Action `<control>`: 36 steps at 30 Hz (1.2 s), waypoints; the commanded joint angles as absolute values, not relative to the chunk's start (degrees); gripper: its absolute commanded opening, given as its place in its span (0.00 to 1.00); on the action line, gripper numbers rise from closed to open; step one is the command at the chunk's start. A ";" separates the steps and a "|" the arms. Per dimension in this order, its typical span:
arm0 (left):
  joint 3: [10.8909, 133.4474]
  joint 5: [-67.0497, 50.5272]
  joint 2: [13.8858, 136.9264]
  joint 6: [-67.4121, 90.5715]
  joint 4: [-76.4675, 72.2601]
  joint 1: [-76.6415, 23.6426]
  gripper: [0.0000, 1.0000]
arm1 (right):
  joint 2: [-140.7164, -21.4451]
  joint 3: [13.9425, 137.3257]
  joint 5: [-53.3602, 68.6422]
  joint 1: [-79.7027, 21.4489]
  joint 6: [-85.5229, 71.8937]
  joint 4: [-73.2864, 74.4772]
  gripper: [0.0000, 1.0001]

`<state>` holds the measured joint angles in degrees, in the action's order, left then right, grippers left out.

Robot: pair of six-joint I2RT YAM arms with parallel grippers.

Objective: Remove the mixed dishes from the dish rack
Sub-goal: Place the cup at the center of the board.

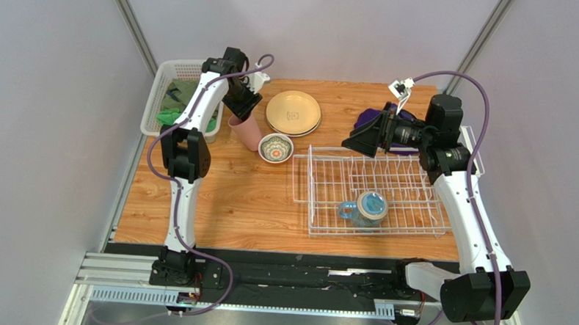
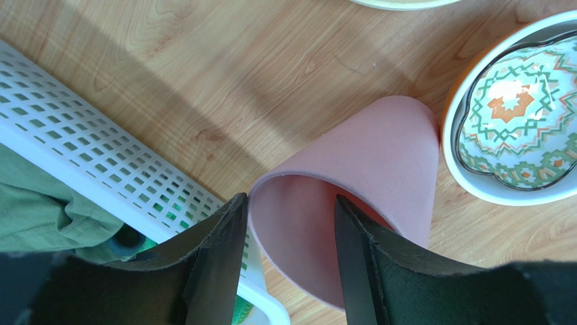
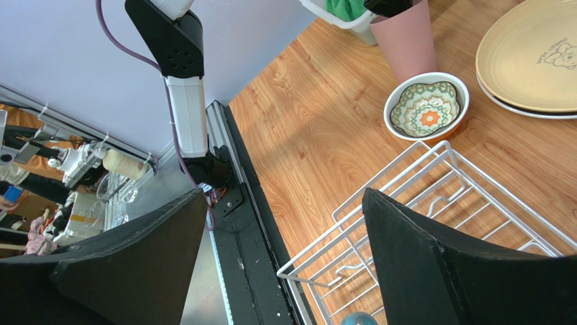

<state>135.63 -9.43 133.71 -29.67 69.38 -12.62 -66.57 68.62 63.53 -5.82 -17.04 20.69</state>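
Note:
The pink cup (image 1: pixel 246 131) (image 2: pixel 379 156) (image 3: pixel 406 40) stands mouth up on the wood beside the patterned bowl (image 1: pixel 276 148) (image 2: pixel 521 122) (image 3: pixel 426 107) and the stacked cream plates (image 1: pixel 293 112) (image 3: pixel 535 54). My left gripper (image 1: pixel 242 107) (image 2: pixel 288 210) is open over the cup's rim, with one finger outside its wall and the other inside. A blue-handled mug (image 1: pixel 367 208) lies in the white wire dish rack (image 1: pixel 320 200) (image 3: pixel 379 203). Above the rack's far left part hangs my right gripper (image 1: pixel 359 140) (image 3: pixel 284 196), open with nothing between its fingers.
A white mesh basket (image 1: pixel 173 73) (image 2: pixel 101 156) holding green cloth (image 1: pixel 176 106) sits at the table's far left, right beside the cup. A purple cloth (image 1: pixel 371 120) lies behind the rack, partly hidden by my right arm.

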 commanded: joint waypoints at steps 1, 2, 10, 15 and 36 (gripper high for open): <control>135.44 -10.73 128.76 -27.51 68.73 -13.71 0.58 | -66.01 69.35 63.63 -5.89 -16.00 20.39 0.89; 135.35 -10.64 128.41 -27.42 68.64 -13.80 0.58 | -65.92 69.26 63.63 -5.89 -15.91 20.39 0.89; 135.09 -8.00 127.00 -27.51 68.29 -14.59 0.58 | -65.83 69.08 63.63 -5.89 -15.91 20.21 0.89; 133.77 -7.91 125.60 -27.16 68.47 -14.85 0.58 | -65.83 69.08 63.72 -5.89 -15.91 20.04 0.89; 121.47 -8.61 118.83 -26.72 65.30 -16.35 0.57 | -64.86 68.55 63.90 -5.89 -16.00 19.86 0.89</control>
